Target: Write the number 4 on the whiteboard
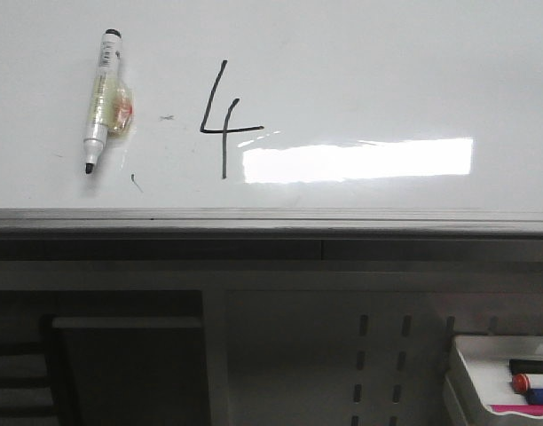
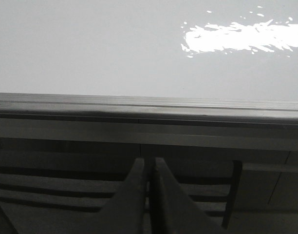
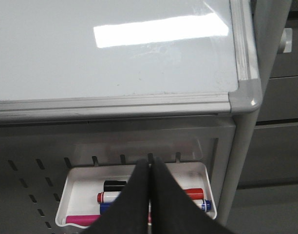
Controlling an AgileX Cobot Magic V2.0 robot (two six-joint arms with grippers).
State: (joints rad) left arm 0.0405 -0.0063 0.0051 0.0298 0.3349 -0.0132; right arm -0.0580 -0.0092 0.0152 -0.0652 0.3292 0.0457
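The whiteboard (image 1: 360, 80) lies flat, glossy white with a grey edge rail and a bright light reflection. A thin black number 4 (image 1: 222, 120) is drawn on it left of the reflection. A black-tipped marker (image 1: 101, 99) with tape round its barrel lies uncapped on the board left of the 4. The board also shows in the left wrist view (image 2: 115, 48) and the right wrist view (image 3: 115, 68). My left gripper (image 2: 149, 163) is shut and empty, below the board's rail. My right gripper (image 3: 149, 163) is shut and empty, over the marker tray. Neither gripper shows in the front view.
A white tray (image 3: 73, 183) with black, red, blue and pink markers hangs under the board's right corner; it also shows in the front view (image 1: 467, 373). Small dark scribble marks (image 1: 167, 117) sit near the 4. A perforated grey panel (image 1: 378, 355) lies below the rail.
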